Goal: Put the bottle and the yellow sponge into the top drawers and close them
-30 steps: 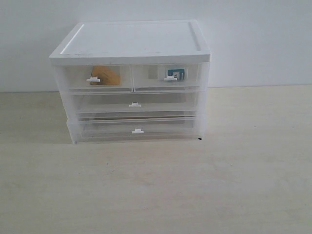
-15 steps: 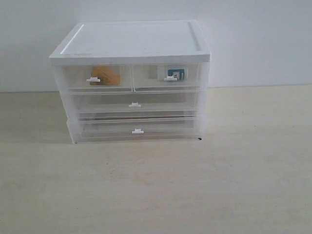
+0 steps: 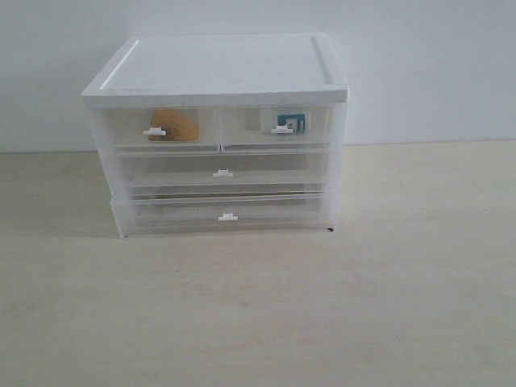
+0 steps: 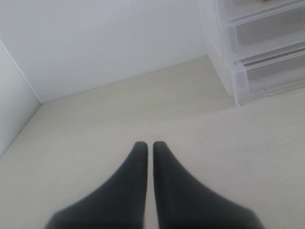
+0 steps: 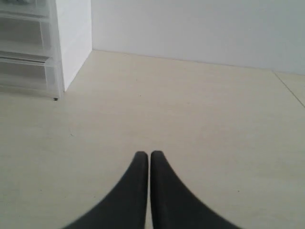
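The white-topped translucent cabinet (image 3: 218, 72) stands at the back of the table. Both top drawers are pushed in flush. The yellow sponge (image 3: 176, 125) lies inside the top left drawer (image 3: 129, 129), and the bottle (image 3: 289, 121) inside the top right drawer (image 3: 314, 127). Neither arm shows in the exterior view. In the left wrist view my left gripper (image 4: 150, 145) is shut with nothing in it, hovering over bare table away from the cabinet's corner (image 4: 238, 76). My right gripper (image 5: 149, 154) is also shut and holds nothing, off to the cabinet's other side (image 5: 71, 43).
Two full-width clear drawers (image 3: 223, 173) (image 3: 227, 216) sit pushed in below the top pair. A white wall (image 3: 419, 72) runs behind the cabinet. The pale wooden tabletop (image 3: 258, 314) stretches in front of it.
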